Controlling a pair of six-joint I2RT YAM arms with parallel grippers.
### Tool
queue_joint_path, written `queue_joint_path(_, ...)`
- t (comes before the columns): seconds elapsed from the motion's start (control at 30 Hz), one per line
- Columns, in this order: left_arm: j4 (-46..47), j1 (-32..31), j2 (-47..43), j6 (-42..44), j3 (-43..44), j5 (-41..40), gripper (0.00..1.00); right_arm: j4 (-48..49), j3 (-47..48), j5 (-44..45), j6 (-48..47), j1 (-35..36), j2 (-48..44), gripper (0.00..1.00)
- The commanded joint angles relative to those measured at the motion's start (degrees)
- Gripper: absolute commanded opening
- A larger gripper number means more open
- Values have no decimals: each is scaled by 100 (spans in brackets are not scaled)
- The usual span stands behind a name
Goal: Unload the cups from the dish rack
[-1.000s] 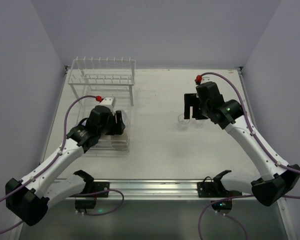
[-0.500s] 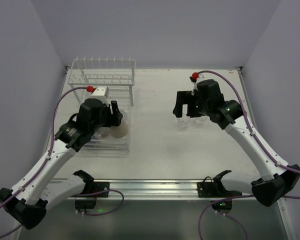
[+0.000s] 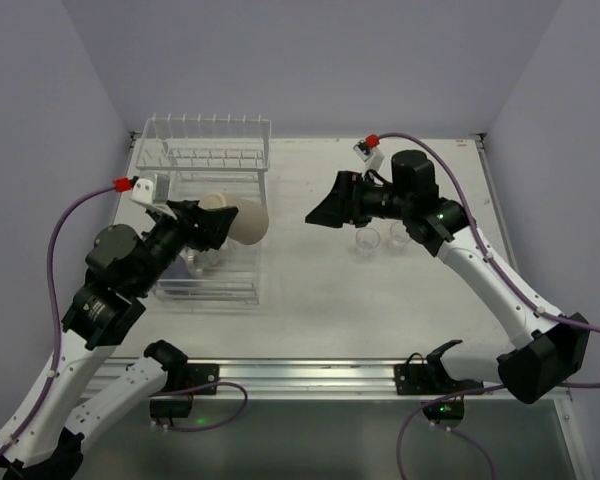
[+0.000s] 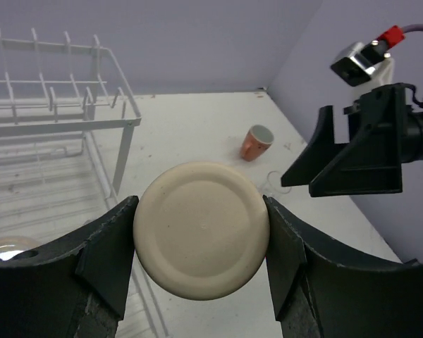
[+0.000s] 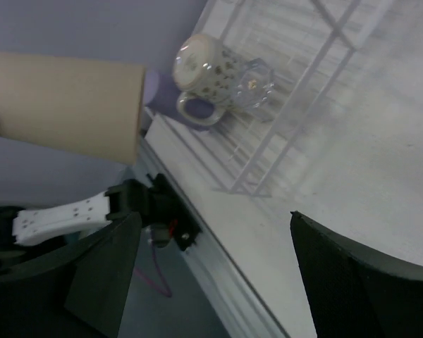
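Note:
My left gripper [image 3: 220,222] is shut on the tan tumbler [image 3: 248,224] and holds it on its side above the lower basket of the white wire dish rack [image 3: 208,157]. The left wrist view shows the tumbler's base [image 4: 201,229] between both fingers. My right gripper [image 3: 322,212] is open and empty, in the air right of the rack, pointing left. In the right wrist view a white mug [image 5: 201,62], a clear glass [image 5: 252,84] and a lavender cup [image 5: 175,104] lie in the basket. The salmon-pink mug [image 4: 256,142] stands on the table.
Two small clear glasses [image 3: 368,240] [image 3: 400,235] stand on the table under my right arm. The rack's raised shelf with prongs [image 4: 56,105] is at the back left. The metal rail [image 3: 310,375] runs along the table's near edge.
My left gripper has lifted the tan tumbler out of the basket, almost straight up, tipping it sideways. My right gripper has swung left, away from the clear glasses, and turned toward the rack.

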Motion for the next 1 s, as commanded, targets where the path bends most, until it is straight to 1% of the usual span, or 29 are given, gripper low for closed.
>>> queue_joint_path(0.0, 1492, -22, -243, -187, -724, 822, 0, 1596, -376, -1692, 1181, -130, 79, 87)
queue_joint_path(0.07, 1992, -22, -401, -319, -1007, 990, 0, 2222, -614, -2108, 1640, -183, 140, 86)
queue_joint_path(0.1, 2169, -22, -437, -380, -1122, 1060, 0, 3052, -911, -2449, 1912, -192, 158, 85)
queue_joint_path(0.13, 2336, -22, -480, -494, -1366, 1208, 0, 3521, -1071, -2609, 2471, -218, 167, 85)
queue_joint_path(0.17, 2729, -22, -542, -547, -1473, 1245, 0, 4431, -1220, -2741, 2747, -219, 219, 85)
queue_joint_path(0.2, 2829, -22, -560, -600, -1622, 1289, 0, 4831, -1474, -2882, 3237, -219, 246, 84)
queue_joint_path(0.27, 3074, -22, -578, -680, -1729, 1368, 0, 5657, -1669, -2944, 3548, -219, 333, 84)
queue_joint_path(0.33, 3233, -22, -604, -732, -1843, 1456, 0, 5828, -1828, -2875, 3655, -227, 378, 82)
queue_joint_path(0.37, 3339, -22, -613, -741, -1852, 1465, 0, 6255, -1942, -2900, 3716, -219, 413, 82)
queue_joint_path(0.53, 3489, -22, -551, -803, -1887, 1605, 0, 7127, -2162, -2901, 4304, -263, 852, 79)
queue_joint_path(0.57, 3498, -22, -543, -794, -1887, 1623, 0, 7730, -2215, -2936, 4470, -254, 931, 79)
queue_joint_path(0.63, 3498, -22, -534, -794, -1879, 1632, 0, 8435, -2320, -2980, 5164, -254, 1246, 78)
queue_joint_path(0.67, 3498, -22, -542, -794, -1887, 1632, 0, 9292, -2382, -2997, 5428, -254, 1370, 77)
queue_joint_path(0.7, 3507, -13, -534, -794, -1905, 1649, 0, 9735, -2400, -2997, 5996, -254, 1493, 75)
queue_joint_path(0.73, 3524, -13, -525, -794, -1914, 1658, 0, 10218, -2400, -2980, 6315, -254, 1747, 74)
queue_joint_path(0.77, 3533, -13, -525, -785, -1914, 1658, 0, 11128, -2374, -2954, 6605, -245, 1888, 74)
queue_joint_path(0.8, 3542, -22, -525, -794, -1957, 1658, 0, 11529, -2347, -2858, 7182, -254, 2029, 73)
queue_joint_path(0.83, 3585, -13, -534, -794, -1984, 1667, 0, 11907, -2321, -2770, 7397, -254, 2283, 72)
queue_joint_path(0.97, 3665, -22, -534, -812, -2081, 1684, 0, 11963, -2294, -2655, 7329, -149, 2260, 71)
